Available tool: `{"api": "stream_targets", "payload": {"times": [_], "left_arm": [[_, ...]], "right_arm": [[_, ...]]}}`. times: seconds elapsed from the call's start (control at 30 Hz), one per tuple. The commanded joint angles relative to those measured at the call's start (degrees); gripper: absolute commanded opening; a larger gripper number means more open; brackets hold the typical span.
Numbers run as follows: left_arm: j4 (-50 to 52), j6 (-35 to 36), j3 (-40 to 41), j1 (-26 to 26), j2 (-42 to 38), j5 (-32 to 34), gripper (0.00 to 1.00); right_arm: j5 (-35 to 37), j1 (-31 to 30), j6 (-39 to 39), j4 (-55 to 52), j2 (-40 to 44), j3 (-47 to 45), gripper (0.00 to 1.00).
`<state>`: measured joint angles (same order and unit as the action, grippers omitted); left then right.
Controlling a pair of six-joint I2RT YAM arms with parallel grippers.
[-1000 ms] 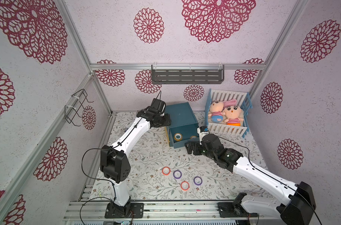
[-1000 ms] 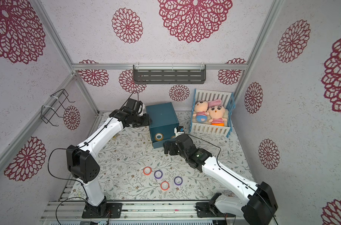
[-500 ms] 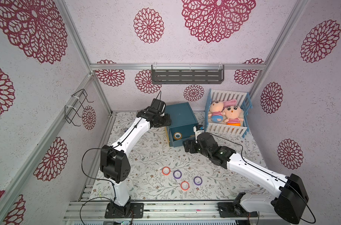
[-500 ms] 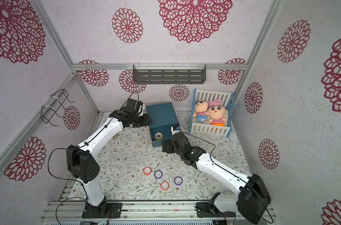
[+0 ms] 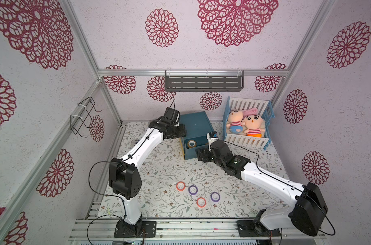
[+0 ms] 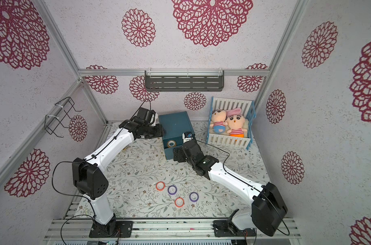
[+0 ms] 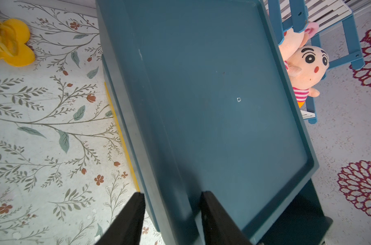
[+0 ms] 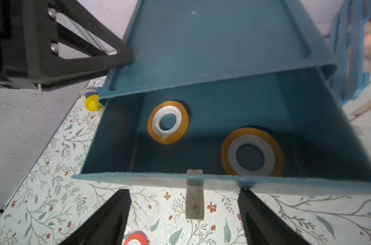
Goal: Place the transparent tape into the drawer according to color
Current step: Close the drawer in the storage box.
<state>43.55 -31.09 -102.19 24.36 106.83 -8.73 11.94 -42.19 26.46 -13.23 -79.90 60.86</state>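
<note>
A teal cabinet [image 5: 196,125] stands at the back with its top drawer [image 8: 125,135] pulled out. Two yellow-orange tape rings [image 8: 151,125] [image 8: 224,152] lie flat inside it. Two red-orange rings [image 5: 180,186] [image 5: 201,202] and two purple rings [image 5: 192,189] [image 5: 215,196] lie on the floral mat near the front. My left gripper [image 7: 172,193] is shut on the cabinet's top rim, one finger on top and one down the side. My right gripper [image 8: 184,192] is open just before the drawer front, its fingers either side of the grey handle tab [image 8: 194,197] without touching it.
A blue and white crib [image 5: 247,127] with two dolls stands right of the cabinet. A yellow keychain toy [image 7: 10,42] lies on the mat left of it. A grey shelf [image 5: 203,82] hangs on the back wall and a wire rack [image 5: 84,118] on the left wall.
My right gripper has moved a little closer to the drawer front and its jaws have narrowed slightly. The left arm and the tape rings on the mat have not moved.
</note>
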Motion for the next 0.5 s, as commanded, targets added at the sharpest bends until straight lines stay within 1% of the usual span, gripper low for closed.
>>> {"api": "stream_targets", "payload": {"times": [0.0, 0.47], "left_arm": [[0.6, 0.8, 1.3, -0.4, -0.7, -0.7, 0.49], [0.9, 1.1, 1.5, -0.4, -1.7, -0.8, 0.49]], "right_arm": [[2.4, -0.4, -2.0, 4.8, -0.7, 2.4, 0.86], [4.8, -0.4, -4.5, 11.1, -5.3, 4.6, 0.84]]}}
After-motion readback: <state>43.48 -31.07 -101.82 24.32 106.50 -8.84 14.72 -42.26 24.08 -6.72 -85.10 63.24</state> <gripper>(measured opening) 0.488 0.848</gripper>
